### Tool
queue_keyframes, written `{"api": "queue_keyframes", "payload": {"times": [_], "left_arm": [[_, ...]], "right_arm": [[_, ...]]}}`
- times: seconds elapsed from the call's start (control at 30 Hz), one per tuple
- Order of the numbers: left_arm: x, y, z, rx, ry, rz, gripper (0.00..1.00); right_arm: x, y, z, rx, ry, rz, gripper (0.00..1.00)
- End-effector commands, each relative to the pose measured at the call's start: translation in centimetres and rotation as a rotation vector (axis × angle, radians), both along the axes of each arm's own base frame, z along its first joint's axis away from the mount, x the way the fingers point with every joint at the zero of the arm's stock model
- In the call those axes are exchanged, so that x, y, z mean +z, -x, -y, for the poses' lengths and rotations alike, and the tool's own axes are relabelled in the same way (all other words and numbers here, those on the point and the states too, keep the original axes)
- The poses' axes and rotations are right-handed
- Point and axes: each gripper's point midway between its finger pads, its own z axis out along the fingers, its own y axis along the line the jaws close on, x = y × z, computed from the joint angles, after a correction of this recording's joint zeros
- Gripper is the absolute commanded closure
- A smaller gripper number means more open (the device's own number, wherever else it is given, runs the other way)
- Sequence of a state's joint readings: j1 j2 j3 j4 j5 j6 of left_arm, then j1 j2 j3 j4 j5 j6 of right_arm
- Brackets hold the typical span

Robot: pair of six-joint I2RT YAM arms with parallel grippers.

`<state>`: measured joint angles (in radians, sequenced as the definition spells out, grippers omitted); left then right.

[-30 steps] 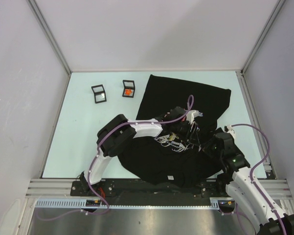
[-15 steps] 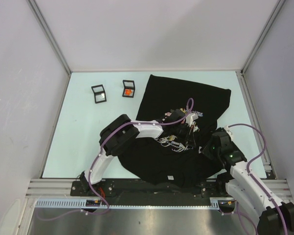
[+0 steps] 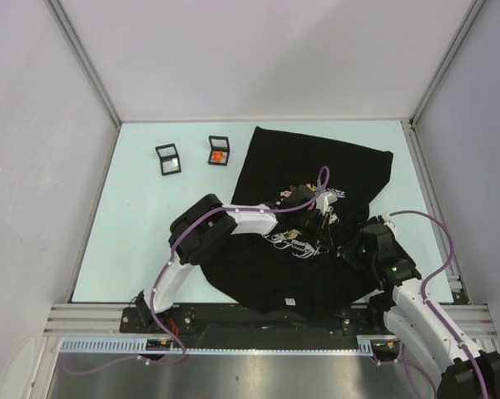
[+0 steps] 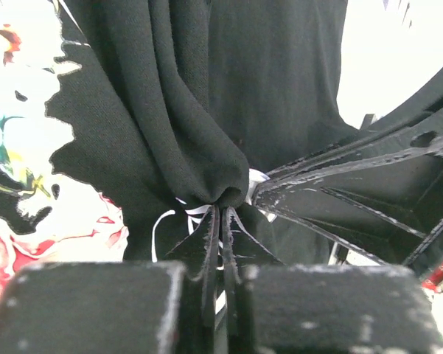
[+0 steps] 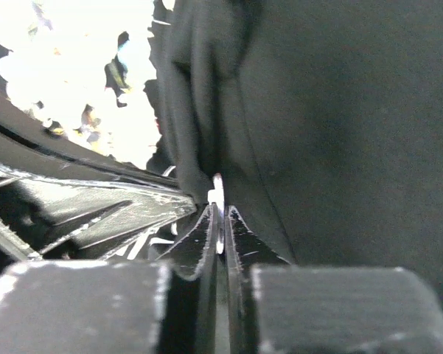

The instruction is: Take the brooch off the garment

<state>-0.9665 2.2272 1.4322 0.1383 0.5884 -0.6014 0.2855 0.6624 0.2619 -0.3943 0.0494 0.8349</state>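
Observation:
The garment point(image 3: 316, 158), a black T-shirt with a printed bouquet and white lettering, lies rumpled on the table. My left gripper point(image 3: 324, 219) reaches over its print and is shut on a pinched-up fold of the black fabric point(image 4: 206, 96), with the jaws pressed together at the fold's base point(image 4: 221, 210). My right gripper point(image 3: 339, 241) meets it from the right. Its jaws point(image 5: 218, 210) are closed on a thin white shiny piece, the brooch point(image 5: 218, 188), which pokes out of the cloth. The brooch point(image 4: 256, 179) also shows as a white spot beside the fold.
Two small black-framed boxes stand at the back left of the pale green table point(image 3: 150, 241). One box point(image 3: 168, 159) is clear inside and the other box point(image 3: 219, 150) holds something orange. Grey walls close in three sides.
My left gripper has closed on the fold of fabric. My right gripper loosened briefly, then closed again on the white piece, and the arm edged a little toward the fold.

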Motion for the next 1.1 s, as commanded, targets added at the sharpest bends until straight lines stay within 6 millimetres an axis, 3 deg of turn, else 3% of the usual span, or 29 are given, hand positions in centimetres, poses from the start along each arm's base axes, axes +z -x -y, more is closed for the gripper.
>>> {"api": "queue_keyframes", "payload": {"times": [0.0, 0.07, 0.13, 0.37, 0.6, 0.83, 1.07], "left_arm": [[3.3, 0.3, 0.4, -0.033, 0.069, 0.039, 0.86], [3.7, 0.2, 0.4, -0.033, 0.081, 0.038, 0.63], [3.9, 0.2, 0.5, -0.033, 0.089, 0.029, 0.52], [2.7, 0.3, 0.8, -0.045, 0.088, -0.039, 0.42], [2.8, 0.5, 1.0, -0.054, 0.135, -0.107, 0.40], [2.1, -0.4, 0.5, 0.000, 0.144, -0.161, 0.52], [1.4, -0.4, 0.6, 0.002, 0.147, -0.197, 0.51]], "right_arm": [[1.6, -1.3, 0.0, -0.016, -0.023, 0.104, 1.00], [2.0, -1.4, 0.4, -0.027, -0.010, 0.131, 1.00], [2.1, -1.2, 0.6, -0.030, -0.001, 0.149, 1.00], [2.5, -1.2, 0.7, -0.034, -0.028, 0.246, 1.00], [2.9, -1.3, 0.6, -0.024, -0.031, 0.267, 1.00], [3.1, -1.1, 0.5, -0.020, -0.044, 0.286, 1.00], [3.2, -1.0, 0.2, -0.010, -0.065, 0.298, 1.00]]}}
